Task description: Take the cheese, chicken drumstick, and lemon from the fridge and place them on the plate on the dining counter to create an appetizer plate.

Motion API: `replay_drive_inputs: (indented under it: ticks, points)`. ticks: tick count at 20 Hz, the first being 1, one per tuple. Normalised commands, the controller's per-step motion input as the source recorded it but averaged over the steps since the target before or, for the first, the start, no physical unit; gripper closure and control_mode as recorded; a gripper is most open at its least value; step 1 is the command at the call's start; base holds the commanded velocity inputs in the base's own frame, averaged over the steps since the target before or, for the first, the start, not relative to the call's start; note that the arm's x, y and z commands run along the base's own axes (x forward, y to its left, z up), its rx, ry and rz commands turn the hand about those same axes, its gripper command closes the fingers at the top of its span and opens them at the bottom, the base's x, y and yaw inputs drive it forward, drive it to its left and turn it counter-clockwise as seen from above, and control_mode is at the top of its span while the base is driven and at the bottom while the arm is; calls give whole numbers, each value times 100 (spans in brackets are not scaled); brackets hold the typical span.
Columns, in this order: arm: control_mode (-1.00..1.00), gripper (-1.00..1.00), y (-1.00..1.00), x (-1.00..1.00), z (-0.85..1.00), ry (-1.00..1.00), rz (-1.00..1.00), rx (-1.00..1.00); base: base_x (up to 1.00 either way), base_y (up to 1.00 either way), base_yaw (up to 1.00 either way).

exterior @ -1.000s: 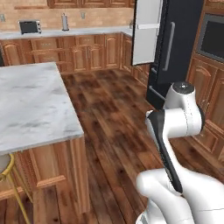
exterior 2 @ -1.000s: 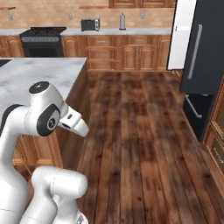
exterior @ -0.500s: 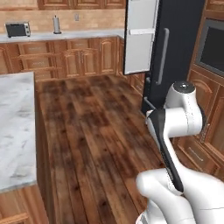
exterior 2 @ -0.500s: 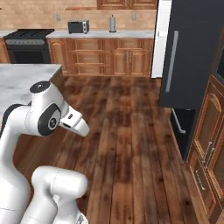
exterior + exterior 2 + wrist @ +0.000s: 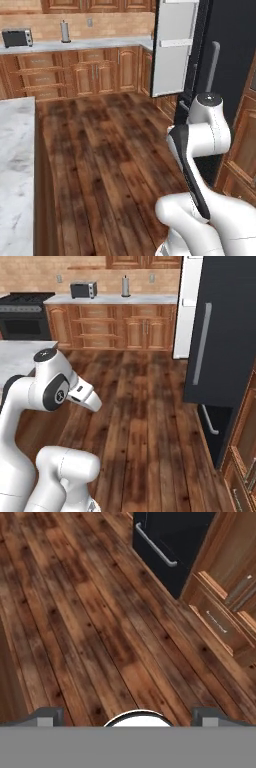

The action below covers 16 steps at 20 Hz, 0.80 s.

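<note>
The fridge (image 5: pixel 227 60) is a tall black cabinet at the right, with a grey bar handle (image 5: pixel 202 344). One of its doors (image 5: pixel 174 50) stands swung open, showing a white inner side. In the hand view its lower drawer (image 5: pixel 172 539) lies at the top above bare wood floor. My gripper (image 5: pixel 128 716) is open, pointing down at the floor with nothing between its fingertips (image 5: pixel 47 715). A corner of the marble dining counter (image 5: pixel 15 165) lies at the left. The cheese, chicken drumstick, lemon and plate are out of view.
Wooden wall cabinets (image 5: pixel 75 75) with a light counter run along the back, carrying a toaster oven (image 5: pixel 83 289) and a paper towel roll (image 5: pixel 125 286). A black range (image 5: pixel 21 316) stands at the far left. Wooden drawers (image 5: pixel 220 619) flank the fridge. Wood floor (image 5: pixel 145 406) lies between.
The whole picture has shifted as the base moved: the fridge is nearer and larger, and the dining counter has slid off to the left. The gripper stays open.
</note>
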Motion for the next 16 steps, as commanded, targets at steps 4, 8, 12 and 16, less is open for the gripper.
replay_drive_inputs:
  ticks: [4,8,12,16]
  points:
    - [100,-100,0,0,0,0,0,0,100,-6,0]
    - [100,-100,0,0,0,0,0,0,100,-11,0]
    - [100,-100,0,0,0,0,0,0,100,-9,-1]
    - [100,-100,0,0,0,0,0,0,100,-24,-7]
